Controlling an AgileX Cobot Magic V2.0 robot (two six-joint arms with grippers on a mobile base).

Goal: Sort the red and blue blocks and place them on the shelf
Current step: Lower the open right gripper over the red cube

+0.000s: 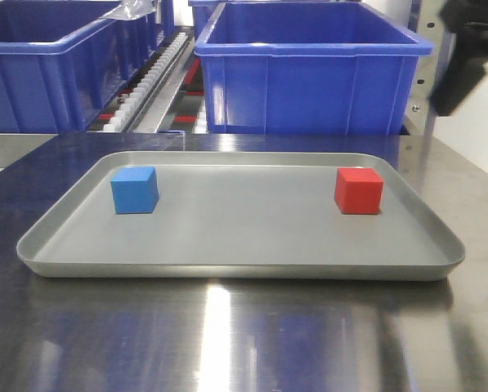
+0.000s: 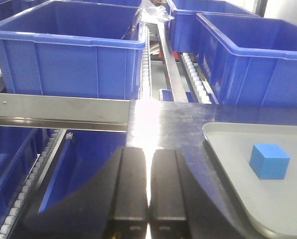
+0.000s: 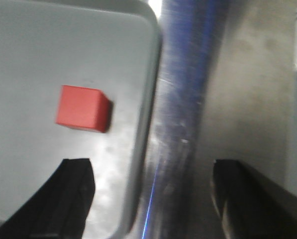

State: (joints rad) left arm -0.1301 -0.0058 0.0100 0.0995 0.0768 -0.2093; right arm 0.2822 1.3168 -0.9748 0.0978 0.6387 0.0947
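Observation:
The blue block [image 1: 135,189] sits at the left of the grey tray [image 1: 227,268], and the red block [image 1: 359,190] sits at its right. My left gripper [image 2: 148,186] is shut and empty, over the table's left edge. The blue block [image 2: 270,160] lies to its right in the tray [image 2: 210,137]. My right gripper [image 3: 150,196] is open and empty, straddling the tray's right rim [image 3: 146,124]. The red block [image 3: 82,108] lies ahead of its left finger [image 3: 73,194]. In the front view this gripper [image 1: 466,61] is a dark blur at the upper right. The shelf's front rail [image 2: 58,112] and roller tracks [image 1: 149,82] lie behind the table.
Large blue bins [image 1: 309,73] [image 1: 47,65] stand on the shelf rollers behind the tray. More bins [image 2: 68,50] [image 2: 257,59] show in the left wrist view. The steel table [image 1: 227,335] extends in front of the tray and to its right [image 3: 247,74].

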